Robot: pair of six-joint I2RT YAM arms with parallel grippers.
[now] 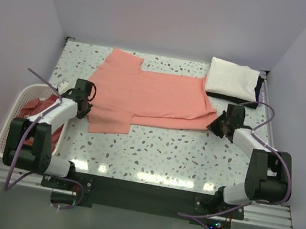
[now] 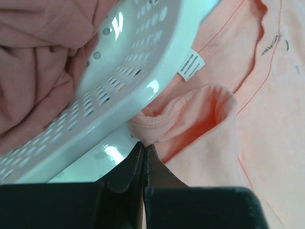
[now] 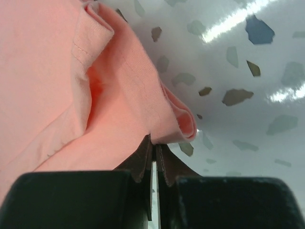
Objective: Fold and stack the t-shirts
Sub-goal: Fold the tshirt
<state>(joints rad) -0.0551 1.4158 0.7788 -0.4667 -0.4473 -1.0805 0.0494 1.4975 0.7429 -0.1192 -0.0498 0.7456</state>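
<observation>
salmon t-shirt [image 1: 150, 93] spread flat on table [image 1: 164, 152]. left gripper [image 2: 143, 149] pinches neck-end fold, right gripper [image 3: 155, 143] pinches hem fold, jaws pressed together. risk: shallow bite on thin cloth slips; basket [image 2: 119, 62] just beside left gripper, may snag.

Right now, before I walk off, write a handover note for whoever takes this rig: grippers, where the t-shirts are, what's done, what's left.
Left gripper: shut on the neck end of the spread t-shirt, beside the white lattice basket.
Right gripper: shut on that shirt's hem end.
Things: the salmon-pink shirt lies on the table; more pink cloth, likely shirts, sits crumpled in the basket. A stack, folded white cloth on black, lies at the far right corner.
Done: one shirt laid out and gripped at both ends.
Left: fold it, add it to the stack, then do the basket's contents.
</observation>
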